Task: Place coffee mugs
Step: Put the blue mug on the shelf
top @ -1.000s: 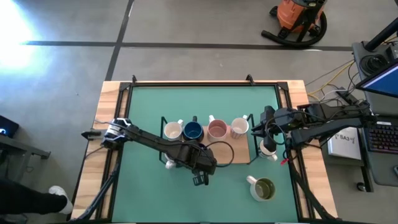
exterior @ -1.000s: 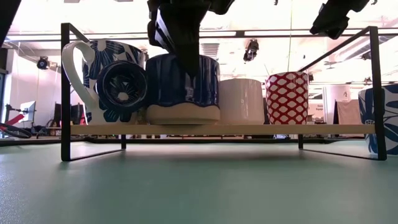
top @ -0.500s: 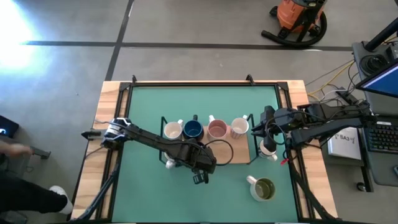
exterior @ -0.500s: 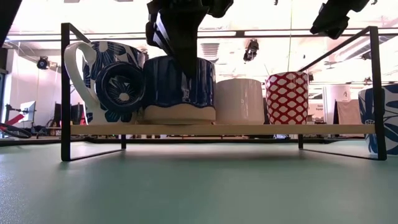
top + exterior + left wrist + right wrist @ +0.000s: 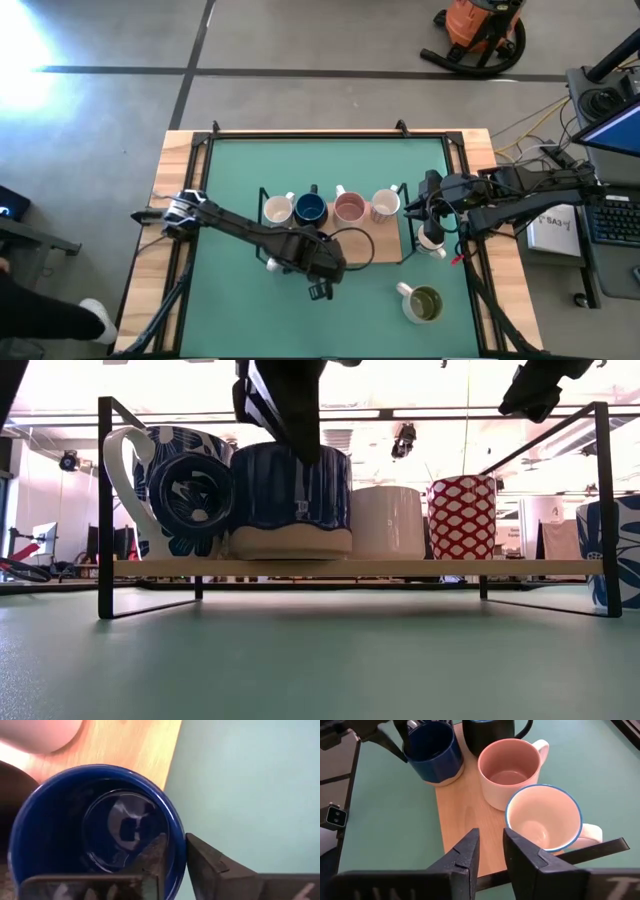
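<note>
Mugs [image 5: 340, 208] crowd the wooden shelf [image 5: 385, 250] at bench [image 5: 230, 310] centre; open green bench lies toward 6 and 12 o'clock, an olive-lined mug [image 5: 424, 303] blocking 5 o'clock.

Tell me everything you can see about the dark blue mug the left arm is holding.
The dark blue mug is glossy ceramic with a ribbed navy wall and an unglazed tan band at its base, seen in the low view. It is empty and upright. It sits on the front edge of the wooden shelf, next to a pink mug. The left claw pinches its rim, one finger inside and one outside. Its handle is visible on its left side in the low view.
</note>
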